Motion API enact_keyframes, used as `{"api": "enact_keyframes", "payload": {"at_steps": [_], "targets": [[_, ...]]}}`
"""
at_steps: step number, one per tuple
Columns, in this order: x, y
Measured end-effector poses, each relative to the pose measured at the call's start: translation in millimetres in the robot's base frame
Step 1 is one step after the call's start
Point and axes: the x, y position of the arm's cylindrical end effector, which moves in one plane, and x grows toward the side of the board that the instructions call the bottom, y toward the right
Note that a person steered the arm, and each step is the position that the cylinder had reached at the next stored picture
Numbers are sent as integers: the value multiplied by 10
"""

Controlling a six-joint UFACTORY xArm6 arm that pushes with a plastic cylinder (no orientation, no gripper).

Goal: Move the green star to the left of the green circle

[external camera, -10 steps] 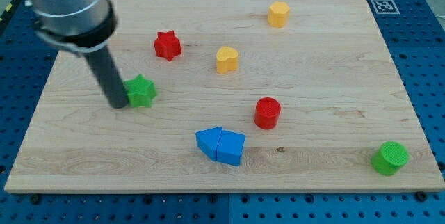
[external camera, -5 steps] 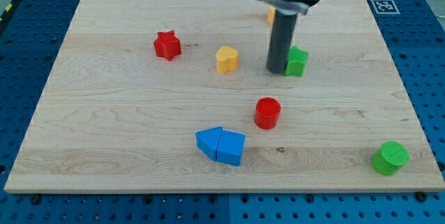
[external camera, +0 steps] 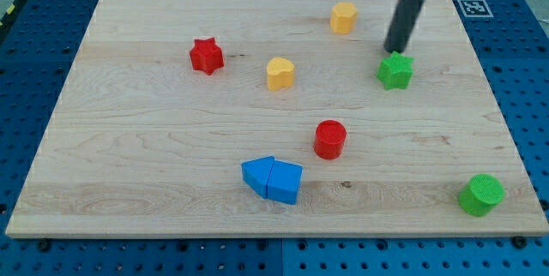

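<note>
The green star [external camera: 395, 71] lies on the wooden board [external camera: 171, 156] at the view's upper right. My tip [external camera: 394, 51] stands just above the star's top edge, touching or nearly touching it; the rod leans up to the view's top right. The green circle [external camera: 480, 195] sits far below, near the board's bottom right corner, to the right of the star.
A yellow hexagon [external camera: 344, 17] lies left of the rod. A yellow heart [external camera: 280, 73] and a red star [external camera: 206, 56] lie further left. A red circle [external camera: 329, 139] sits mid-board. Two blue blocks [external camera: 273, 179] touch each other at bottom centre.
The green star has moved from the board's left side across to the upper right. My tip has gone from the star's left side to its top edge.
</note>
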Motion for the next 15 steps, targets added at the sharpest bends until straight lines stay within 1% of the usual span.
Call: {"api": "enact_keyframes", "payload": {"at_steps": [1, 2, 3, 5, 6, 7, 9, 10, 11, 13, 15], "targets": [[196, -68], [506, 121], [721, 288], [1329, 852], [1222, 904], [1111, 813], [1379, 249], [1430, 100], [1479, 99], [1841, -7], [1903, -8]]}}
